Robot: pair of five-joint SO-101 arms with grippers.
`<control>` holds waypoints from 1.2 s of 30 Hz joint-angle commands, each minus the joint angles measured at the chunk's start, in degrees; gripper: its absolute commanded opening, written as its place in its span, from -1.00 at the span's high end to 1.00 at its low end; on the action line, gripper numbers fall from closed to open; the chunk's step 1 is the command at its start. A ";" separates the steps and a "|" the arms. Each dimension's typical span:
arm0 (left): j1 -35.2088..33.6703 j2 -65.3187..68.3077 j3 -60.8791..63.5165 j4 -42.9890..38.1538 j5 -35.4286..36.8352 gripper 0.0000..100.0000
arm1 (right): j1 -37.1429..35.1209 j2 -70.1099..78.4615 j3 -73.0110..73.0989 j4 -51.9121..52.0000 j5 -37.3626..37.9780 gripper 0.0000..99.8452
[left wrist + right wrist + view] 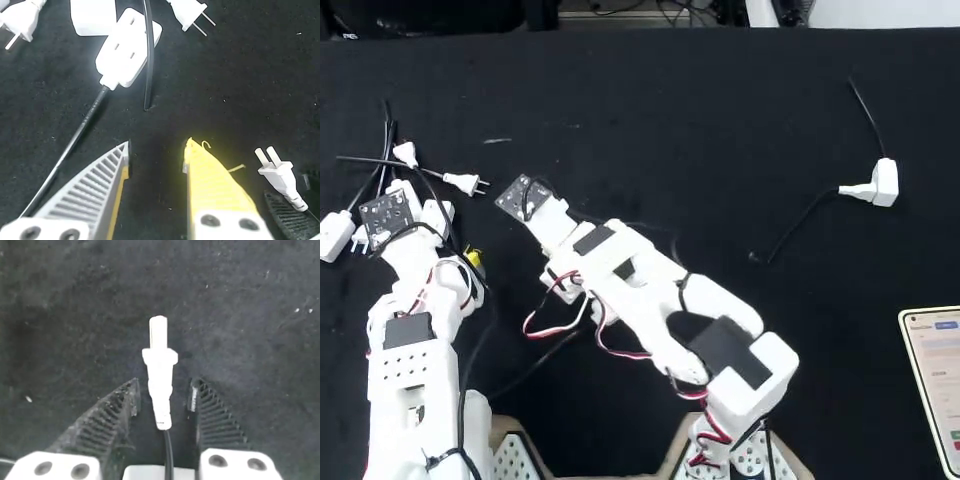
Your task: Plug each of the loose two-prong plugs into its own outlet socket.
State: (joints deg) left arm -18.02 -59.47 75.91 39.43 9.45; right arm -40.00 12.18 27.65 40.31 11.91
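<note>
One plug (160, 362) is bracketed by the spread right gripper (164, 386), not yet pinched; closing on it seems called for next.

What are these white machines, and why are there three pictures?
They are two robot arms, the left arm and the right arm, at a black-covered table. One picture looks down from above. The other two come from a small camera on each arm's wrist. On the table lie white plugs, like this loose plug, and an outlet socket with a black cord. The left arm's fingers are open and hold nothing. The right arm's fingers are apart too, with a white plug between them, a gap on each side.
</note>
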 commanded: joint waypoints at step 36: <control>-0.48 -0.97 -4.00 -0.44 0.35 0.63 | 0.09 -1.54 -4.09 -0.09 0.00 0.74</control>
State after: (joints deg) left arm -18.02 -59.47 75.91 39.43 9.45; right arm -40.00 12.09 24.75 40.31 11.91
